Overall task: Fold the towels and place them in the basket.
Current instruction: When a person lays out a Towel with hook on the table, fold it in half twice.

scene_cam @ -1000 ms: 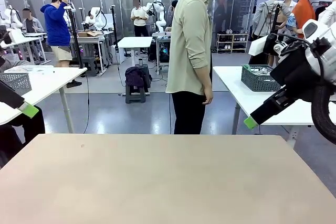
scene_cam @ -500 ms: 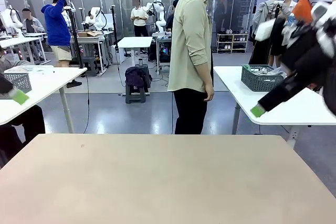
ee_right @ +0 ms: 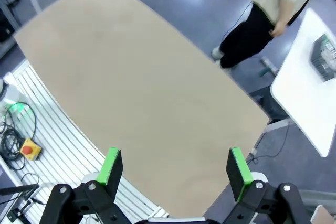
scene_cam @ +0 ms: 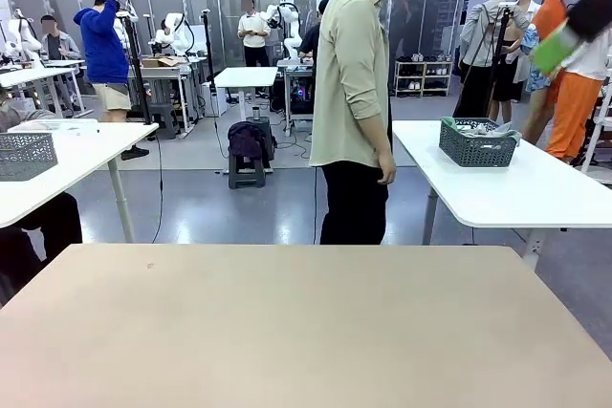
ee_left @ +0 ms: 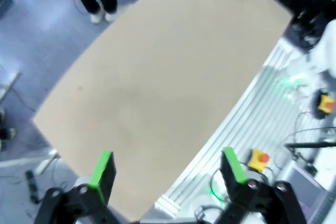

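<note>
The towels are hard to place. The likeliest spot is the pale heap (scene_cam: 478, 127) in the dark lattice basket (scene_cam: 475, 145), though it is too small to tell.

The left claw (ee_left: 167, 166) hangs high above the tan bench (ee_left: 157, 77), its green pads spread wide with nothing between them. The right claw (ee_right: 175, 166) is just as high and just as wide apart, also holding nothing. One of its green pads shows at the upper right of the front view.

Beneath both claws is the bench's bare tan top. At its far edge a person (scene_cam: 352, 93) stands side-on, one hand (scene_cam: 386, 171) hanging loose. To the right of the person is a white bench (scene_cam: 521, 193), well apart from the tan one, and the basket sits near its back corner.

The task looks to be at its very start, with no folding begun. The next move probably needs a towel laid flat on the tan bench, most likely by the person. After that, each claw would come down with pads open on a near corner or edge of the cloth, and the basket would have to be brought within reach.
</note>
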Controlling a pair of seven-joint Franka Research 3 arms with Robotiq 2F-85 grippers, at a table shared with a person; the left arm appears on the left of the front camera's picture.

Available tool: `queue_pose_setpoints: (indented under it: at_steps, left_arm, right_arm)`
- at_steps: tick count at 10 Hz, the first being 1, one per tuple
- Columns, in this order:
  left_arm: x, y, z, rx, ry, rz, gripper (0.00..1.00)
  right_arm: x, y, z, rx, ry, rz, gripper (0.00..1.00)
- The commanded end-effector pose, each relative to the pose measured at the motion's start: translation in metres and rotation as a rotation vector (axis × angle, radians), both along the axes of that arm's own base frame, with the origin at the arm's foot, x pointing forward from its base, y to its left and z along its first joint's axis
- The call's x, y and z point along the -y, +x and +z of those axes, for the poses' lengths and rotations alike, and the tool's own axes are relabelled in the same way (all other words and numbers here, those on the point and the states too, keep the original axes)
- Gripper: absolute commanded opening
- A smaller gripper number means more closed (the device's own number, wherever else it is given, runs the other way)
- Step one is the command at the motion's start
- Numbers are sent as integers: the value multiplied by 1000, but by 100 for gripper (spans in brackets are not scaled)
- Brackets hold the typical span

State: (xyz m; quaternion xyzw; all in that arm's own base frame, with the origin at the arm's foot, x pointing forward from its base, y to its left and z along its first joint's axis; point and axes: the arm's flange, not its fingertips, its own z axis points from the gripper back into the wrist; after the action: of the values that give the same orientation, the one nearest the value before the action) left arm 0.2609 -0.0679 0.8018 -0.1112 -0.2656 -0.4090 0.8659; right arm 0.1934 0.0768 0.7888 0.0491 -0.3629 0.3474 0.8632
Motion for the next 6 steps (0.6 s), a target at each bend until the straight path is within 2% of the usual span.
queue_pose_setpoints:
  at_steps: [1, 3, 6]
  left_arm:
    - [-6, -15, 38, 30, -12, -23, 100]
    - [-23, -35, 61, 82, -48, -14, 100]
    - [-62, -59, 70, 118, -111, 17, 100]
  right_arm:
    - [14, -15, 25, 34, 15, -7, 100]
    - [34, -37, 42, 60, 63, -10, 100]
    - [63, -60, 40, 87, 111, -40, 100]
